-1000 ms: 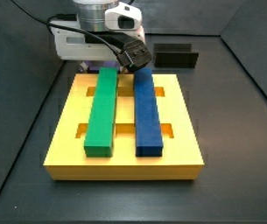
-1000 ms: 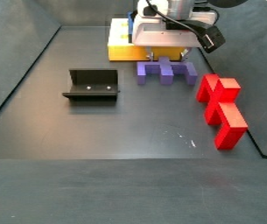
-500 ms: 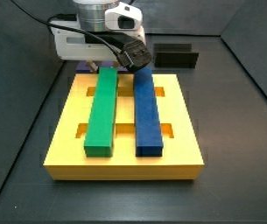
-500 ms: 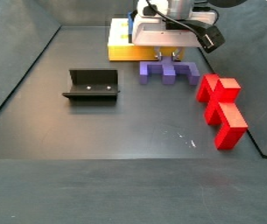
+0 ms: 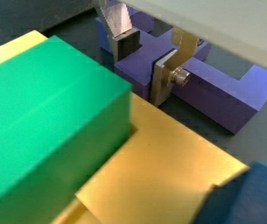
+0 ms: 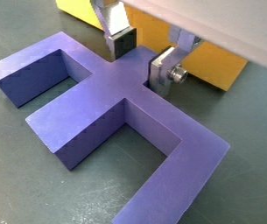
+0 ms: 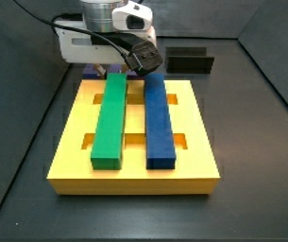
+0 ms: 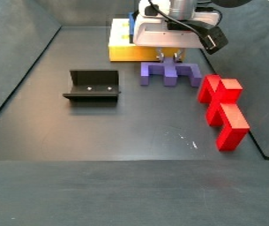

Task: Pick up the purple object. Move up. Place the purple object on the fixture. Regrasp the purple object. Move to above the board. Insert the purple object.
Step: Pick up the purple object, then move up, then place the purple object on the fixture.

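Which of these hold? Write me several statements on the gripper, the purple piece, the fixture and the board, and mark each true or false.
1. The purple object lies on the floor beside the board. True.
2. The gripper hangs above the fixture. False: it is down at the purple object, its jaws on either side of the piece's bar.
3. The red block stands on the board. False: it stands on the floor.
4. A green bar and a blue bar lie on the board. True.

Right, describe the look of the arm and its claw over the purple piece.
The claw has flat silver plate fingers with dark pads and a small round bolt on one plate. In a side view, its body is a boxy white housing with a black camera mount, black cables looping over it, under a grey wrist.
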